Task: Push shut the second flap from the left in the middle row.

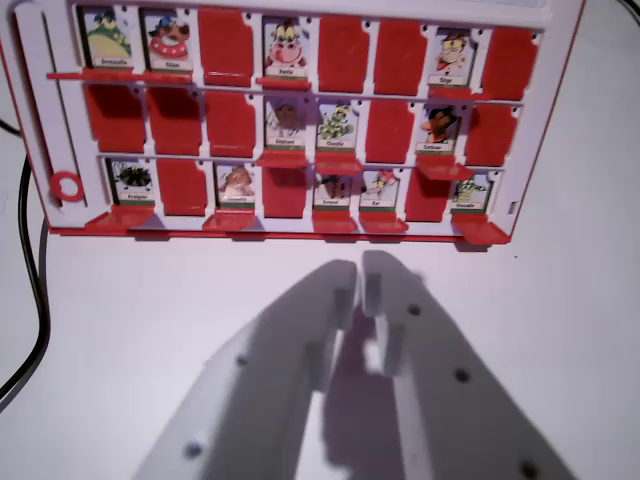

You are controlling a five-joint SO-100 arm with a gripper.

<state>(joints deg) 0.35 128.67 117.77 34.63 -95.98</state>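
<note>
The red game board stands at the far edge of the white table; the middle row's second flap already looks flat red, so shut or not I cannot tell; the clenched, empty gripper waits well short of it; open room lies between.

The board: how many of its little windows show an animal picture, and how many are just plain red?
Windows showing a picture: 12
Plain red windows: 12
Total: 24
</note>
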